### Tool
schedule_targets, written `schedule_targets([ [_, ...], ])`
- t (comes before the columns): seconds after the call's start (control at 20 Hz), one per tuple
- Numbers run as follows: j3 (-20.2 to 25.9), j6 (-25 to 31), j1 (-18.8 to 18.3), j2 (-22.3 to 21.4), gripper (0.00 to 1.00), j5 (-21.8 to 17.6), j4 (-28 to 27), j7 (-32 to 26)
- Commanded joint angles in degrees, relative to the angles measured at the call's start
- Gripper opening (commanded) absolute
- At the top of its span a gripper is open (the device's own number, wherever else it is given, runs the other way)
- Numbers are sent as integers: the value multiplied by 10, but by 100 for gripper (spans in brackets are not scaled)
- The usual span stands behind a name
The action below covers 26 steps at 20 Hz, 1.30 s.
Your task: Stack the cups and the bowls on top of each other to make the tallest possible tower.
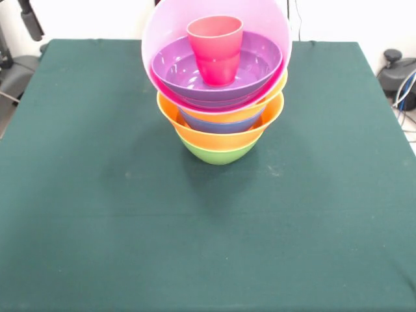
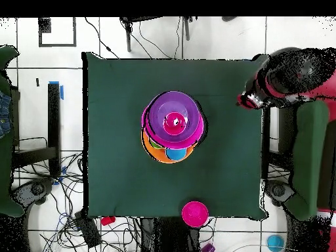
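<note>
The tower (image 1: 221, 110) stands in the middle of the table. A green bowl (image 1: 218, 155) is its base. Above it come an orange bowl (image 1: 195, 133), a blue bowl (image 1: 221, 125) and a second orange bowl (image 1: 250, 112). A large pink bowl (image 1: 260, 26) sits on top, tilted towards the camera. In it lies the shallow purple bowl (image 1: 182, 75), with the red cup (image 1: 216, 49) upright inside. The tower also shows in the overhead view (image 2: 172, 128). The arm's end, with the gripper (image 2: 251, 100), is drawn back at the table's right edge, clear of the tower. The green cup seems to show in an orange bowl.
A small pink-red bowl (image 2: 195, 212) sits at the table's bottom edge in the overhead view. A small light blue round thing (image 2: 275, 243) lies on the floor off the table's corner. Cables and green chairs (image 2: 312, 157) surround the table (image 2: 111, 98).
</note>
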Motion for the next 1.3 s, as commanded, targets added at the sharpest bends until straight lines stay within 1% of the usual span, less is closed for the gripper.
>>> schedule_targets([
  [0.05, 9, -64, -27, -1, 100, -37, 100, -164],
  [0.2, 9, -91, -48, -22, 100, -33, 171, -142],
  [0.35, 11, -115, -63, -34, 100, -32, 221, -124],
  [0.45, 9, -135, -68, -44, 100, -31, 255, -97],
  [0.5, 6, -149, -71, -50, 100, -28, 278, -71],
  [0.7, 3, -203, -79, -66, 100, -28, 342, -22],
  [0.9, -12, -241, -84, -72, 100, -19, 389, 30],
  [1.05, -13, -273, -95, -70, 100, -27, 421, 24],
  [1.15, -21, -291, -101, -69, 100, -27, 441, 37],
  [1.25, -32, -316, -105, -69, 100, -22, 457, 64],
  [1.3, -46, -326, -107, -69, 100, -18, 466, 89],
])
